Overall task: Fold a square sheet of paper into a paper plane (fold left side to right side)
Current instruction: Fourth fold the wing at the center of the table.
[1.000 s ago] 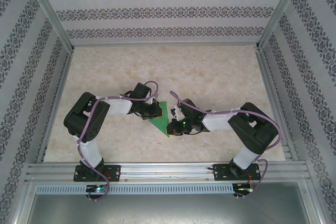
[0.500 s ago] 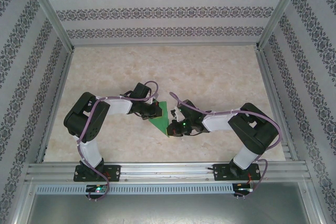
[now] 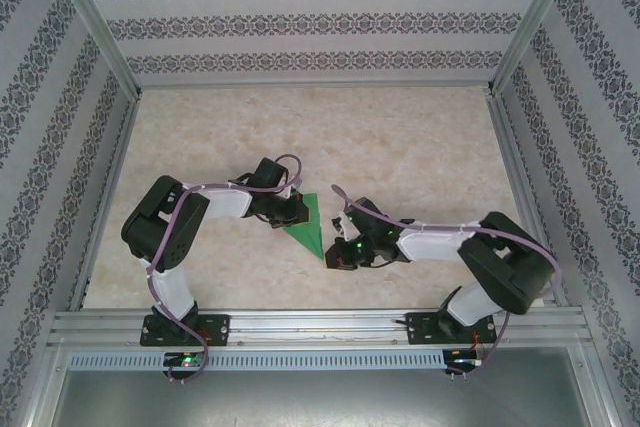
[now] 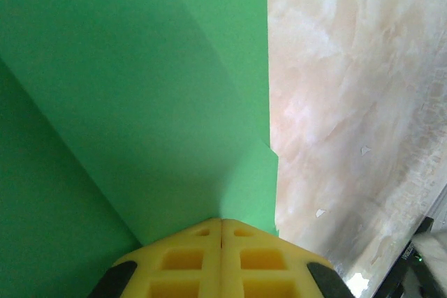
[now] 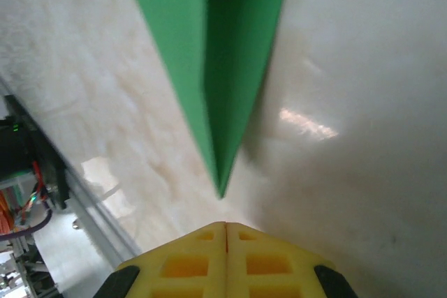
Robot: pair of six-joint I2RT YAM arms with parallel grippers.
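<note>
Paper (image 3: 308, 227) folded into narrow green wedge, on tabletop (image 3: 400, 137) between arms, tip toward near edge. Left hand (image 3: 291, 211) clamped on paper's left edge. Right hand (image 3: 335, 258) fingers together, gripping nothing, just beside pointed tip, not touching.

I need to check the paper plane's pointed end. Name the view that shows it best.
Right wrist: the paper plane narrows to its sharp tip just ahead of the shut right gripper. Top external shows it small, beside the arms; left wrist shows its broad layers.
</note>
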